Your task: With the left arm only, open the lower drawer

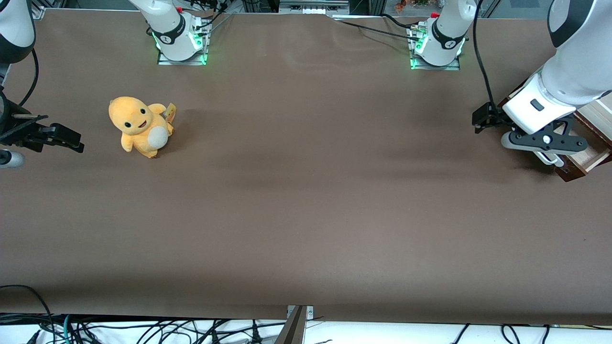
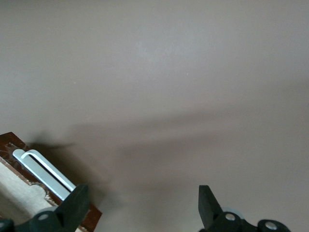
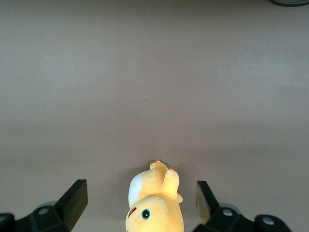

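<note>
Now the black two-finger pincer (image 2: 142, 205) hangs spread wide and holding nothing, one finger (image 2: 72, 203) just beside the long pale silver bar handle (image 2: 46, 173) of the dark-brown wooden lower drawer (image 1: 585, 160), which sits partly pulled out.

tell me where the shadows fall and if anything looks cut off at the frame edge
Front view: soft shadow on the table under the left arm's claw, which hangs open at the lower drawer; the drawer is cropped by the frame edge. Left wrist view: broad arm shadow streaks the table, darker patch beside the bar handle; claw fingers cut off.
</note>
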You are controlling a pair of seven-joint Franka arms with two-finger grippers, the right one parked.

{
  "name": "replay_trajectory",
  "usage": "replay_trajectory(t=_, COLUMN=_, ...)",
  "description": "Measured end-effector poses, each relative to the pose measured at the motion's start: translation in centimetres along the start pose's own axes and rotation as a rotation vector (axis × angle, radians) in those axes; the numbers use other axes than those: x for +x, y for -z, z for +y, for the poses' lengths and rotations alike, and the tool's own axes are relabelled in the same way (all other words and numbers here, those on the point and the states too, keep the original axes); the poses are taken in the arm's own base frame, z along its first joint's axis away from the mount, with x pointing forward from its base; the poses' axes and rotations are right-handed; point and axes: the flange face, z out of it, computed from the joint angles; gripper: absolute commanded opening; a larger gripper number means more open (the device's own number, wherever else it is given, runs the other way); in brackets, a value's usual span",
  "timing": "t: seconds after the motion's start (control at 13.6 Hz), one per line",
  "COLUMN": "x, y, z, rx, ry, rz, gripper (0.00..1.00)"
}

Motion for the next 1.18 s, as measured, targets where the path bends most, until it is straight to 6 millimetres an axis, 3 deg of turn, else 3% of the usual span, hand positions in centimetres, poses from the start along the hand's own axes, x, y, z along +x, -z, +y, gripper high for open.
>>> replay_trajectory(t=0.37, x=-1.4, y=-1.4, z=-1.6, rx=0.005, ry=0.018, rz=0.088, gripper=1.0)
replay_trajectory(t=0.59, x=-2.6, y=-0.9, z=-1.5, rx=0.006, ry=0.052, rz=0.101, gripper=1.0)
replay_trajectory(t=1.18, x=-2.8, y=-1.0, z=-2.0, rx=0.004, ry=0.099, rz=0.097, gripper=1.0)
